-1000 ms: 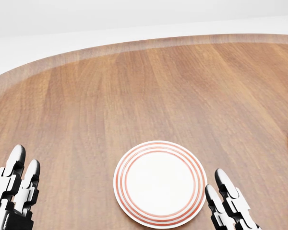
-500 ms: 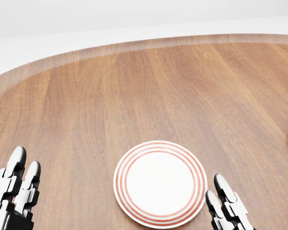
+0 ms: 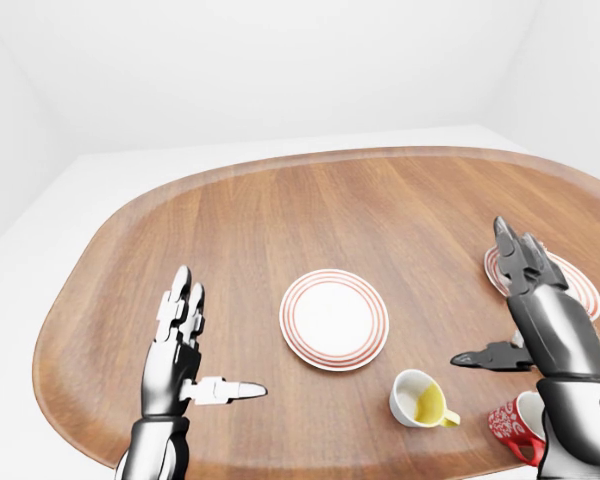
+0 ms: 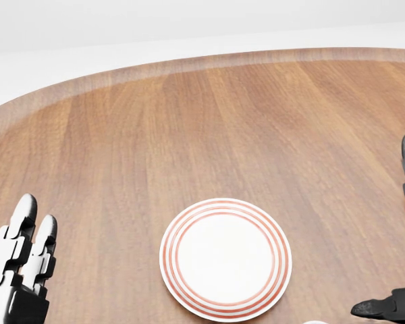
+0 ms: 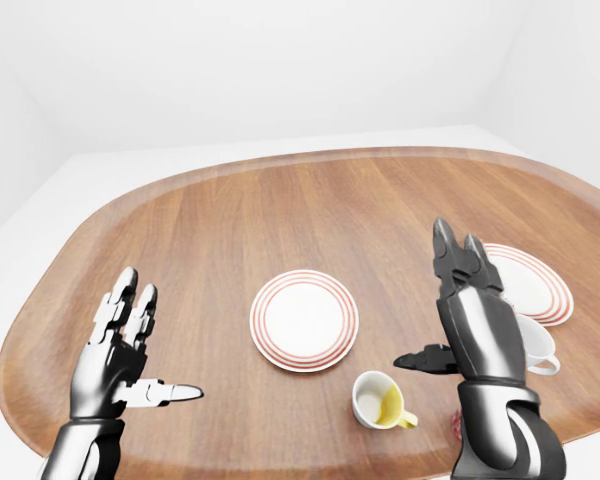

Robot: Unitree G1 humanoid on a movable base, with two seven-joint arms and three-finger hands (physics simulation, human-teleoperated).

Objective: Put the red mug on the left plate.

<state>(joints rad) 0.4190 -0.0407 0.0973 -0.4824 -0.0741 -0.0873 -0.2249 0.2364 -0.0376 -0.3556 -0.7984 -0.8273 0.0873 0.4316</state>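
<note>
The red mug [image 3: 507, 427] stands near the table's bottom right edge in the left-eye view, partly hidden by my right forearm. The left plate [image 3: 334, 319], white with red rings, lies in the middle of the table and also shows in the head view [image 4: 225, 258]. My right hand [image 3: 485, 295] is open, raised above the table between the left plate and the red mug, touching nothing. My left hand [image 3: 218, 338] is open and empty, to the left of the plate.
A white mug with a yellow inside [image 3: 420, 400] lies on its side between the left plate and the red mug. A second ringed plate [image 5: 528, 284] lies at the right, with a white mug [image 5: 538, 346] beside it behind my right arm. The wooden table [image 3: 280, 220] is oval.
In the head view my right hand has risen and swung from beside the plate to the right edge, fingers upright. My left hand has risen slightly. The plate has not moved.
</note>
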